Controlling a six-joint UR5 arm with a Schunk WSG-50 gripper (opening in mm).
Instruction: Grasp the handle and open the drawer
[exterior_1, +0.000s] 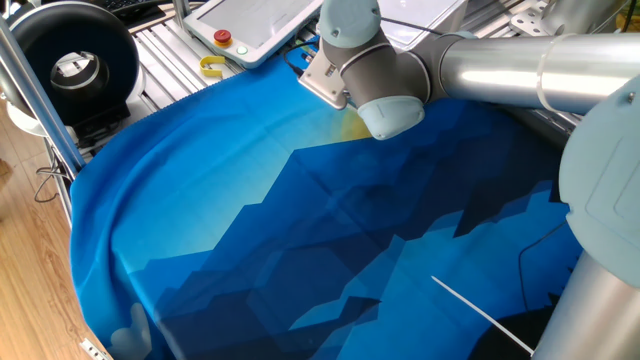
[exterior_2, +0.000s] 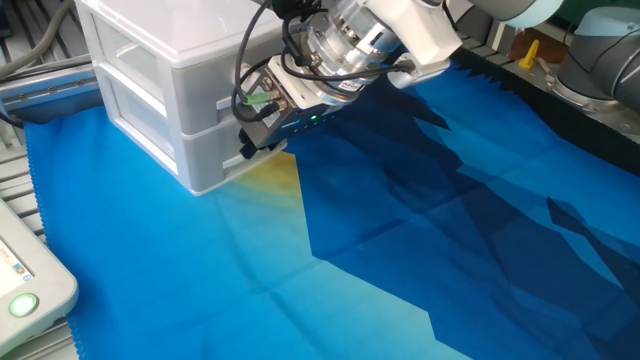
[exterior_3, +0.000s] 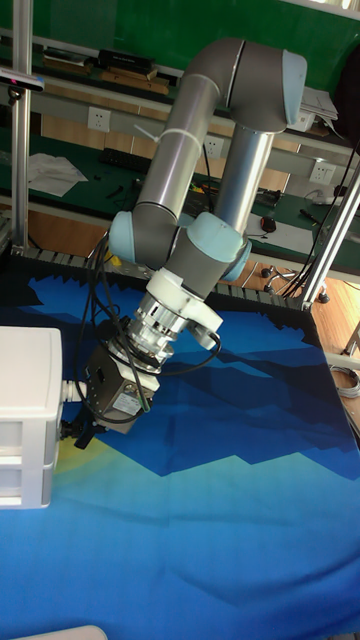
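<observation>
The drawer (exterior_2: 165, 95) is part of a white plastic box at the far left of the blue cloth, also seen at the left edge of the tall view (exterior_3: 25, 400). My gripper (exterior_2: 248, 140) presses its black fingers against the box's front face, about where the upper and lower drawers meet (exterior_3: 75, 428). The handle is hidden behind the fingers. The fronts look flush with the box. I cannot make out how the jaws stand. In the one fixed view the arm's wrist (exterior_1: 360, 75) blocks both gripper and drawer.
A blue cloth (exterior_2: 400, 250) covers the table. A white panel (exterior_1: 250, 22) with a red button (exterior_1: 222, 38) lies beyond the cloth, next to a yellow piece (exterior_1: 212, 67) and a black reel (exterior_1: 75, 60). The same white panel (exterior_2: 25, 285) shows at the near left corner in another view.
</observation>
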